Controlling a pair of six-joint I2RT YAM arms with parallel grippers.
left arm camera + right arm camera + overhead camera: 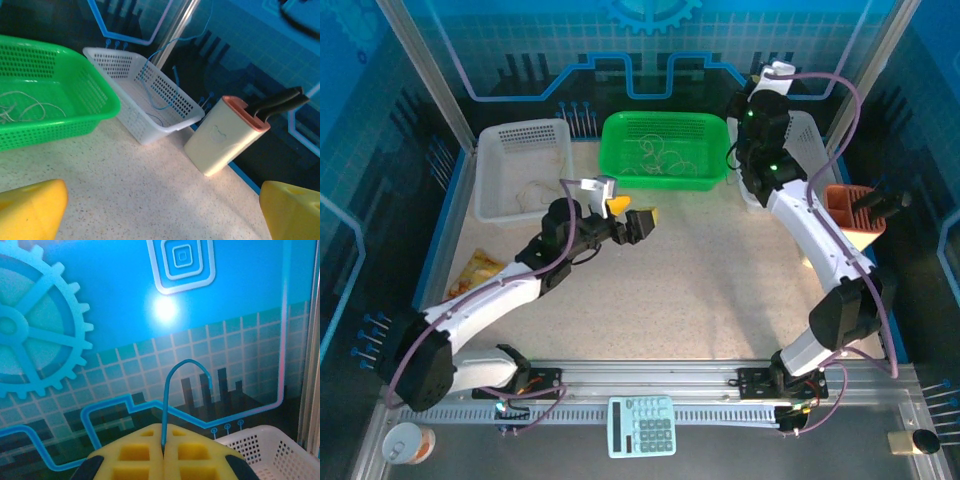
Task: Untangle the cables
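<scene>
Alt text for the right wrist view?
The right gripper is shut on a thin blue cable that rises and hooks over rightward. Behind it: a blue wall with a gear graphic, and a white basket corner at lower right.

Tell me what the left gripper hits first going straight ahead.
The left gripper would probably meet the white basket first, at its near corner; the knife block stands close beside that line.

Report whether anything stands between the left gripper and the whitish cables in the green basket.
Only the near wall of the green basket. The left gripper, jaws open, is over the table just short of it; the whitish cables lie inside. Nothing else visible intervenes; it would likely have to go over the rim.
</scene>
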